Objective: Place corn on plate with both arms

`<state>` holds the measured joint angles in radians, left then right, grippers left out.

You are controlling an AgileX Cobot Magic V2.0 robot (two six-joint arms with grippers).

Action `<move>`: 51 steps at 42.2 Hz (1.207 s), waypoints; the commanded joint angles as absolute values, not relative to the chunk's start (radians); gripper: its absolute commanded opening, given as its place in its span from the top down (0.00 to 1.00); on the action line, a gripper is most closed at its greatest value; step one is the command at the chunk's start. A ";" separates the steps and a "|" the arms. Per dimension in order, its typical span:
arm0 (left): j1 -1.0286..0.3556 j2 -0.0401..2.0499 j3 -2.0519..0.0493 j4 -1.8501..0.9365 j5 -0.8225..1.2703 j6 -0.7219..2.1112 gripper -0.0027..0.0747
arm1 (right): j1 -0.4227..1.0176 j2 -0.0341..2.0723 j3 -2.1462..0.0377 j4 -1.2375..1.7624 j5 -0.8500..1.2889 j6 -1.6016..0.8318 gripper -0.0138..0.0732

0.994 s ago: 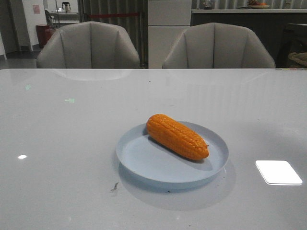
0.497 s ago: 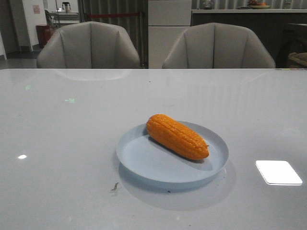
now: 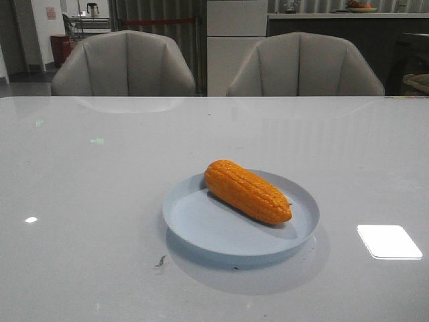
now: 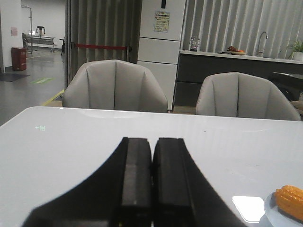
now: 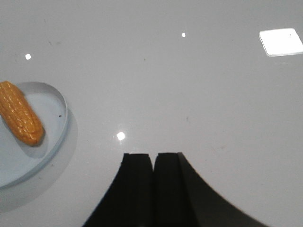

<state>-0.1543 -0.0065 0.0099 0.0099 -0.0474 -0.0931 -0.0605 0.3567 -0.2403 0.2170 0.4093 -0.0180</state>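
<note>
we see the corn lying flat inside the plate near the middle of the desk. in the front view its long axis runs diagonally, blunt fat end toward the far left, tapered end toward the near right, close to the plate's right rim. it sits in the far-right half of the plate, the near-left half bare.

neither arm shows in the front view. left claw is clenched, its two black fingers pressed together with nothing between them, over the desk well apart from the plate; only an end of the corn shows at the edge of that view. right claw is also clenched and empty, over bare desk, apart from the plate rim. two grey chairs stand behind the desk.
</note>
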 commanded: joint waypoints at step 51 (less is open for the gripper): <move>-0.159 -0.024 0.049 0.000 -0.135 -0.101 0.85 | 0.043 -0.034 0.006 0.060 0.173 -0.024 0.81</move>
